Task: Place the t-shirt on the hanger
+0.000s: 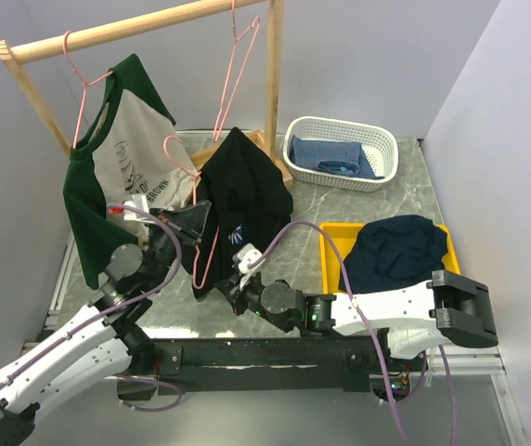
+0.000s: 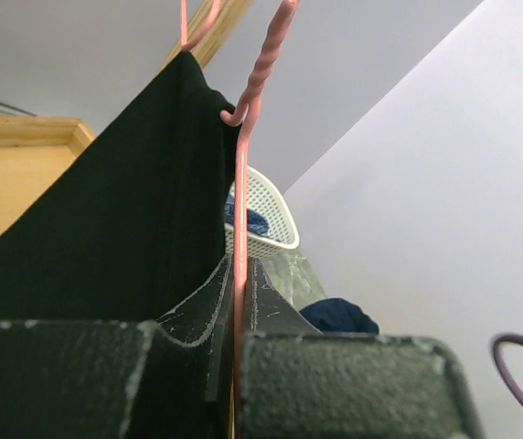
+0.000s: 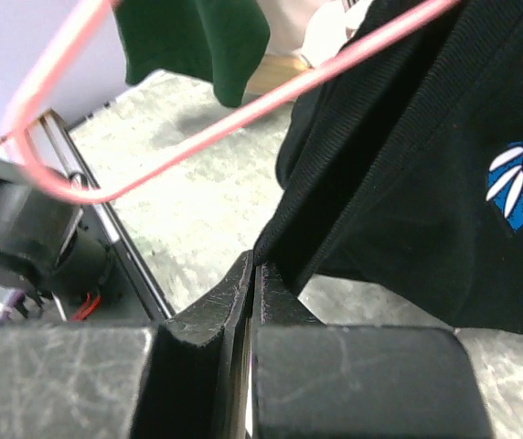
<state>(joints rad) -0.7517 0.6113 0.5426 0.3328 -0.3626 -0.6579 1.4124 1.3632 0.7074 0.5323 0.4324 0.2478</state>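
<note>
The black t-shirt [image 1: 242, 190] hangs partly draped over a pink wire hanger [image 1: 184, 160] in the middle of the table, its flower print [image 3: 522, 183] facing the right wrist camera. My left gripper [image 1: 197, 219] is shut on the hanger's wire [image 2: 240, 210] just below the twisted neck, with the shirt [image 2: 115, 219] on its left. My right gripper [image 1: 245, 261] is shut on a lower edge of the t-shirt [image 3: 399, 165], pinched at the fingertips [image 3: 255, 271]. The hanger's lower loop [image 3: 152, 155] passes just above them.
A grey shirt with dark green sleeves [image 1: 122, 172] hangs on the wooden rack [image 1: 135, 28] at the left, with an empty pink hanger [image 1: 238, 74] beside it. A white basket [image 1: 340, 123] stands at the back right. A yellow tray [image 1: 332, 243] holds a dark navy garment [image 1: 400, 246].
</note>
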